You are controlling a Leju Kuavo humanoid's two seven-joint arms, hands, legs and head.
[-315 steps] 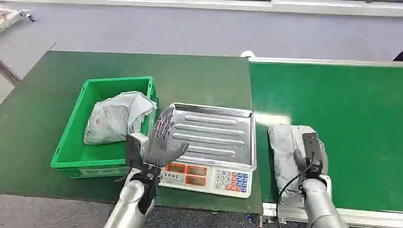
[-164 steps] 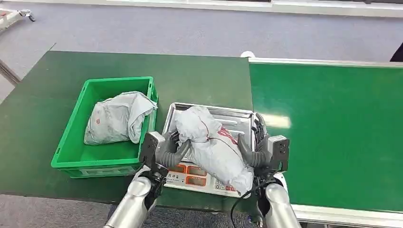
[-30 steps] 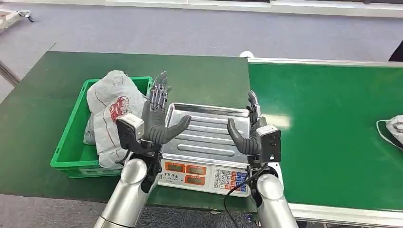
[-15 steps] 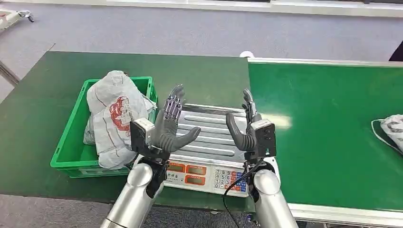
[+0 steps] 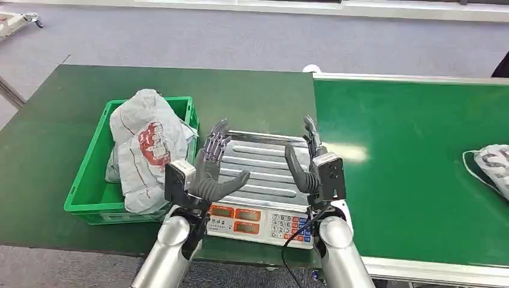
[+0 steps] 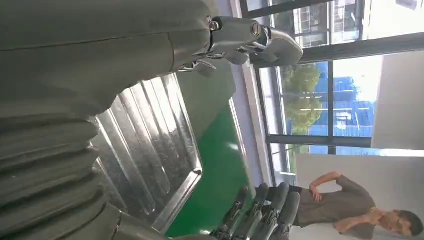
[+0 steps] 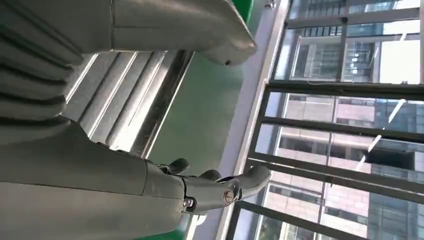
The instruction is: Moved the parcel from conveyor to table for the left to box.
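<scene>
Parcel first: the crumpled white plastic mailer with the red print point(image 5: 146, 150) stands heaped in the green plastic crate point(image 5: 88, 191), out at nine o'clock on the dark green table point(image 5: 252, 99), resting on a second, grey bag point(image 5: 113, 169) underneath and rising well above the crate's rim. Just beside the crate, at centre, sits the white electronic scale with orange displays and a blue-and-white keypad point(image 5: 264, 226), its ribbed steel weighing tray point(image 5: 264, 165) bare on top. Over that tray the left hand point(image 5: 213, 171) hovers, palm turned inward, fingers spread and holding nothing. Opposite it, near the tray's three o'clock edge, the right hand point(image 5: 307, 162) mirrors it, fingers apart, thumb out, also holding nothing. In the left wrist view the tray's ridges point(image 6: 150, 145) run beneath the grey thumb. Further toward three o'clock lies the bright green conveyor belt point(image 5: 414, 156), and at its far edge another grey bag point(image 5: 493, 163) is partly cut off.
</scene>
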